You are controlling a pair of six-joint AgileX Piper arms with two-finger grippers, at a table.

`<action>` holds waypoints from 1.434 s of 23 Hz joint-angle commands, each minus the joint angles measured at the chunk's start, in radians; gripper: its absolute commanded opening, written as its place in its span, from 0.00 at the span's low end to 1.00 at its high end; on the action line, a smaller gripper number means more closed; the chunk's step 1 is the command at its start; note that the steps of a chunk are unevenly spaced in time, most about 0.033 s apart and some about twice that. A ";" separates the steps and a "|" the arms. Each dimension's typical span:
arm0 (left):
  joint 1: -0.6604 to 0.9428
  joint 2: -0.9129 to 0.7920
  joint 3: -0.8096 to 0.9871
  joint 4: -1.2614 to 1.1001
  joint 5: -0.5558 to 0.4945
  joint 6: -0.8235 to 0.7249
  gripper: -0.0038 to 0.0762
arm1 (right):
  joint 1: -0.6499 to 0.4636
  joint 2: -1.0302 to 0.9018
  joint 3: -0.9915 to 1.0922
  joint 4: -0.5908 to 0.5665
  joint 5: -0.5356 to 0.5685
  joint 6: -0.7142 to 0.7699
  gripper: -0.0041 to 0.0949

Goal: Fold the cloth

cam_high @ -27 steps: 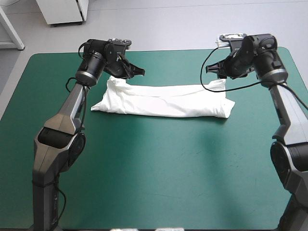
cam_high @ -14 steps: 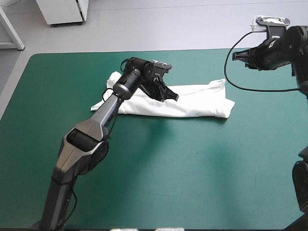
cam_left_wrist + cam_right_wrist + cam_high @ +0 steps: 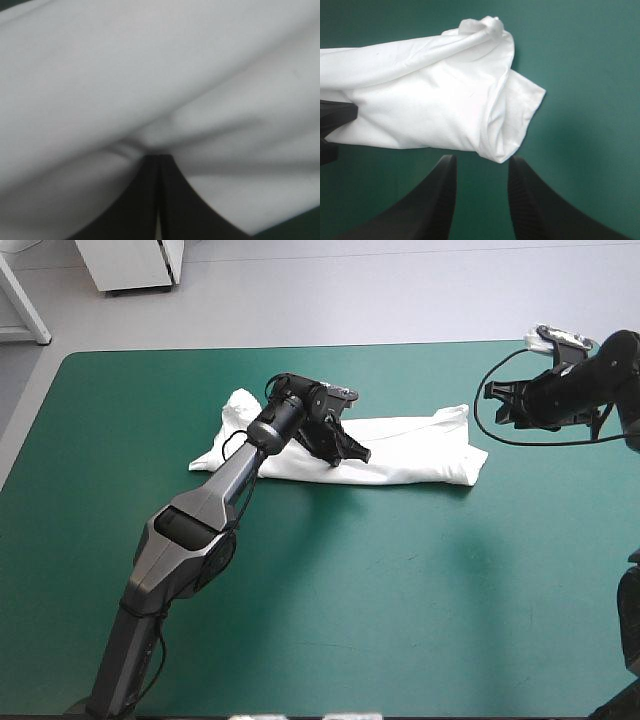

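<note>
T-shirt (image 3: 410, 452): folded strip on far half of bench (image 3: 400, 600), long axis left–right. At its middle, left gripper (image 3: 358, 451), jaws pressed together, tips on cloth. Off right end, right gripper (image 3: 481, 165), jaws spread.

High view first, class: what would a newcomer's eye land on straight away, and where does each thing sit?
The white T-shirt, folded into a long band, lies across the far half of the teal-green cover. The left gripper sits shut at the band's middle, tip against the cloth. The right gripper hangs open beyond the band's right end, clear of the cloth.
</note>
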 commanded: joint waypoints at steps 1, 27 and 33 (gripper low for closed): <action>0.000 -0.053 -0.021 -0.012 0.030 -0.009 0.04 | -0.049 -0.013 0.015 0.166 -0.048 -0.089 0.47; 0.000 -0.053 -0.021 -0.051 0.027 -0.009 0.04 | 0.006 0.380 0.036 0.313 -0.031 -0.255 0.67; 0.000 -0.053 -0.021 -0.051 0.027 -0.007 0.04 | 0.058 0.391 0.036 0.226 -0.038 -0.202 0.07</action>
